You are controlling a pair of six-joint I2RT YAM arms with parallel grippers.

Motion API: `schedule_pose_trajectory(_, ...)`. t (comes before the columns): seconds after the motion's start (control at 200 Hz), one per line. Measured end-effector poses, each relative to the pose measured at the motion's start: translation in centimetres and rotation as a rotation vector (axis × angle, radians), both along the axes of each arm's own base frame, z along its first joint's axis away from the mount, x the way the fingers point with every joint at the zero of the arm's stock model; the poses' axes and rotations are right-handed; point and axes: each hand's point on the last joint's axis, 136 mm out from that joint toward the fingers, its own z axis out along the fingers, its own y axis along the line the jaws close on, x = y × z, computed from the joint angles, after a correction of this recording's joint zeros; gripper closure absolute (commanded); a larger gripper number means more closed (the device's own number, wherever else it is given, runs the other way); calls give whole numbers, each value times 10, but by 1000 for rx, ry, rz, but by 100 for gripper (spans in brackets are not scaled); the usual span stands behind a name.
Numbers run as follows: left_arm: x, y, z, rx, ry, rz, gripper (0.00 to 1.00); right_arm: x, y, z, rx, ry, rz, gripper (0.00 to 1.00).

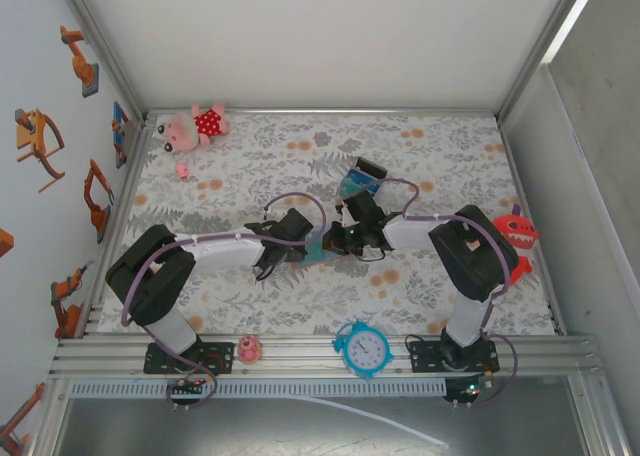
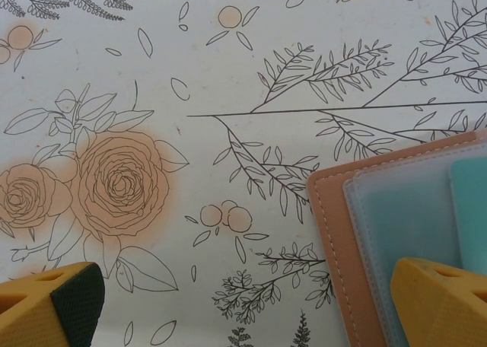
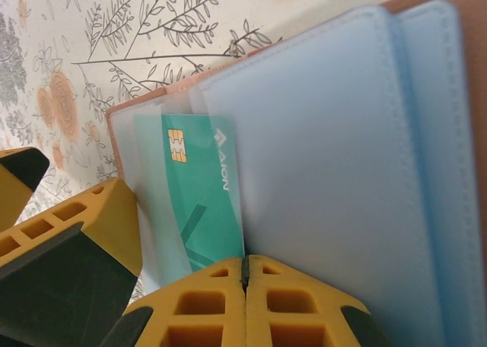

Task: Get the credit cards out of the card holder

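top view: the card holder (image 1: 318, 248) lies mid-desk (image 1: 300, 311), where the two arms' tips meet.
left wrist: it shows a tan stitched leather edge, blue-grey pockets and a teal card; the left pincer (image 2: 247, 307) gapes wide, one finger over the holder.
right wrist: the holder lies open, a green chip card (image 3: 202, 198) in a clear sleeve; the right pincer (image 3: 245, 286) is pressed closed at the card's edge.

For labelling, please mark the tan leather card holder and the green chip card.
Tan leather card holder (image 2: 329, 233): left wrist view, stitched edge.
Green chip card (image 3: 204, 198): right wrist view, printed face.
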Motion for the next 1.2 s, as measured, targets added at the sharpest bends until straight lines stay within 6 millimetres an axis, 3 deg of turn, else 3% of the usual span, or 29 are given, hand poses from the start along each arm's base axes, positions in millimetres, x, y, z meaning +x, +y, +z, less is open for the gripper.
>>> schedule_pose_trajectory(0.541,-1,-3,5,22,13,-60,3,8,-4,4,-38,-29,-18,100)
schedule_pose_trajectory(0.696,1,-8,14,-2,3,-74,3,8,-5,5,-40,-31,-20,90)
schedule_pose_trajectory(0.871,6,-15,26,-25,-19,-83,3,8,-5,7,-37,-37,-18,86)
schedule_pose_trajectory(1.202,5,-15,17,-3,7,-87,3,9,-4,8,-27,-35,-25,83)
